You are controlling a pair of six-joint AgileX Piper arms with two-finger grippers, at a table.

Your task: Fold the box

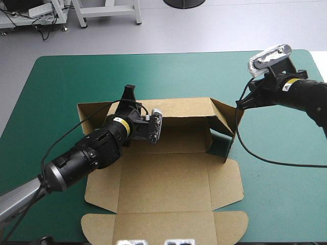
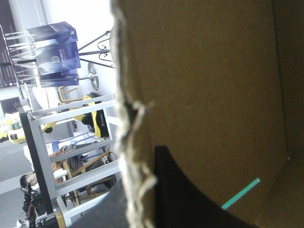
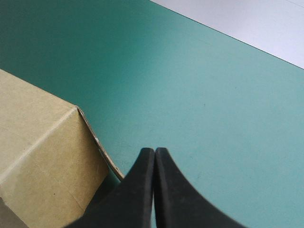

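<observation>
Brown box (image 1: 163, 178) mid-table on teal-green cover (image 1: 61, 81). Far wall and R side wall are up, lid flat toward near edge. L gripper (image 1: 129, 94) at far-L wall, pinched onto it: frayed board edge (image 2: 135, 142) sits between its black fingers (image 2: 185, 199). R gripper (image 3: 154, 156) fully closed, holding nothing, just beside box's far-R corner (image 3: 76, 110). Yellow wrist sticker (image 1: 121, 124), text too small to read.
</observation>
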